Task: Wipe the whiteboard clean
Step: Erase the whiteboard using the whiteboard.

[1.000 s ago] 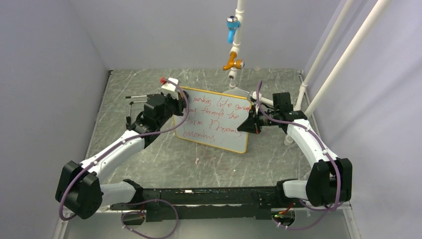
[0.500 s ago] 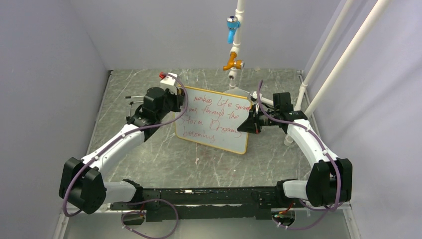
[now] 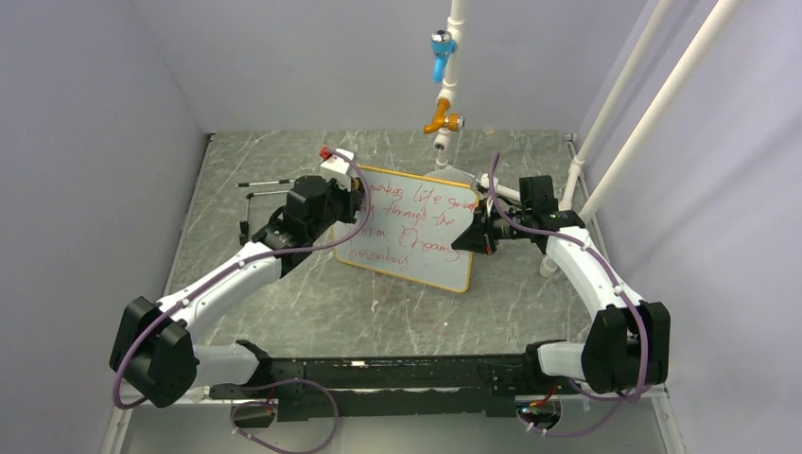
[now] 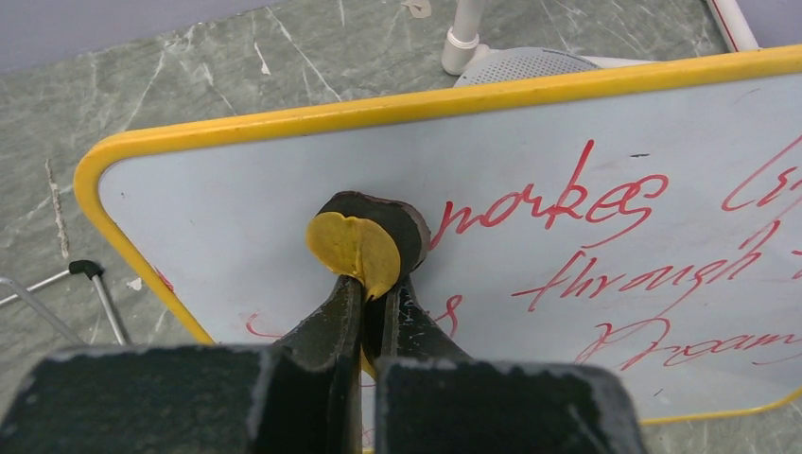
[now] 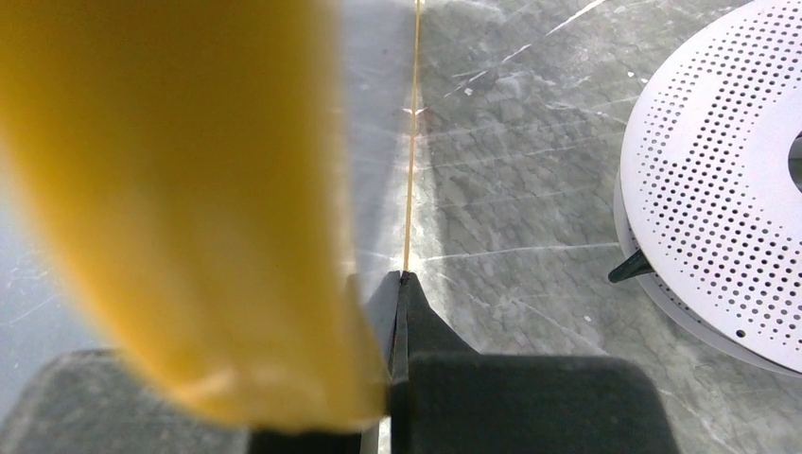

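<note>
— What's on the left?
— The left pincer (image 4: 374, 284) is closed on a round yellow-and-black eraser pad (image 4: 355, 248), set against the top-left corner of the whiteboard (image 3: 416, 232).
— And the board?
— It's mid-counter (image 3: 426, 312), between the arms, covered in red writing. The right pincer (image 3: 470, 236) is clamped on its right edge.

Enclosed left, rear and right by plain pale lilac walls (image 3: 85, 142). Surfaced with a grey-green, white-veined marbled bench (image 3: 416, 312). Fitted at rear centre with a vertical white pipe (image 3: 455, 66) carrying a blue valve (image 3: 440, 47) and an orange valve (image 3: 441, 121), and at right with two slanted white poles (image 3: 653, 104).
</note>
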Controlling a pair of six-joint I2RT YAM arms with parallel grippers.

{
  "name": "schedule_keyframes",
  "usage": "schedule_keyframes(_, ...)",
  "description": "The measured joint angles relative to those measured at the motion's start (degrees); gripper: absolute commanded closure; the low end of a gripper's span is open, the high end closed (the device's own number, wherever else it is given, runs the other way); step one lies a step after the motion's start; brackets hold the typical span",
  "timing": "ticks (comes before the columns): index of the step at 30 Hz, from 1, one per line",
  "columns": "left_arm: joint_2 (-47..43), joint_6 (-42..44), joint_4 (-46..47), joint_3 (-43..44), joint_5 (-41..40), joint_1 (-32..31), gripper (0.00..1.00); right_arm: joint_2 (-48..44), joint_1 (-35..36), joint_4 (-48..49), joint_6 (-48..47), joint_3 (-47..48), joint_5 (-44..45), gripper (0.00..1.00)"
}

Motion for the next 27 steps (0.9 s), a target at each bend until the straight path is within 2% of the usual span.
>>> schedule_keyframes(4, 0.02, 0.44, -0.37, 0.13, -1.60, 0.15, 1.00, -0.02, 0.00, 0.00, -0.02, 0.00, 0.00, 1.00)
schedule_keyframes(12, 0.11, -1.05, -0.52, -0.33, -1.18, 4.48, 1.00, -0.02, 0.00, -0.04, 0.39, 0.00, -0.02, 1.00)
schedule_keyframes(27, -1.20, -3.72, 0.85, -2.93, -2.32, 0.24, 1.00, -0.02, 0.00, -0.24, -0.76, 0.09, -0.02, 1.00)
